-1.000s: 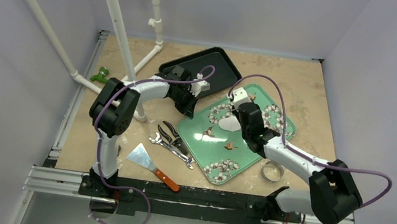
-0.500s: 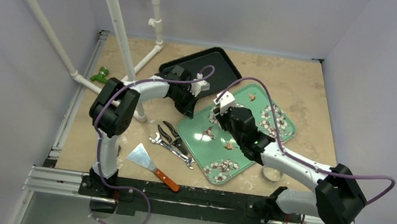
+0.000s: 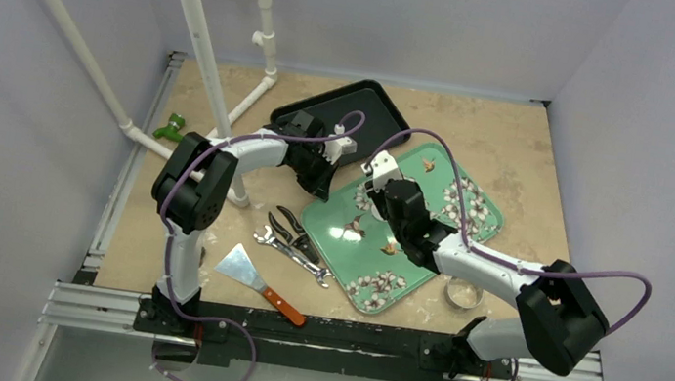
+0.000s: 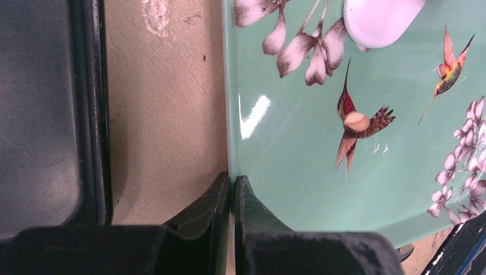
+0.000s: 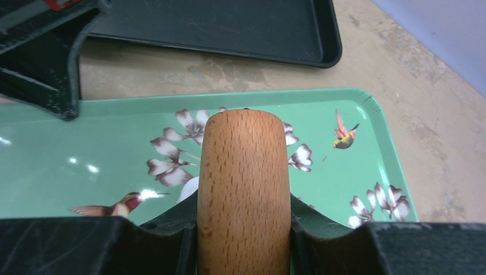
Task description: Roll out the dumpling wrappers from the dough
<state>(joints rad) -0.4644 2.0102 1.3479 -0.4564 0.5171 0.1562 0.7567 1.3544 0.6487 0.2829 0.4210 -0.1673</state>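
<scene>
Dumpling wrapper (image 4: 381, 20): cut off by top edge in left wrist view. In right wrist view, only pale sliver shows left of rolling pin (image 5: 243, 166). In top view, hidden under right gripper (image 5: 243, 220).
Rolling pin: near end cut off by bottom edge; underside hidden.
Left gripper (image 4: 231, 183): fingertips in sight at green tray's edge in top view.
Metal ring (image 3: 463, 293): far edge covered by right arm.
Black tray (image 3: 378, 117): near left corner under left arm.
Green tray (image 3: 482, 219): middle covered by right arm.
</scene>
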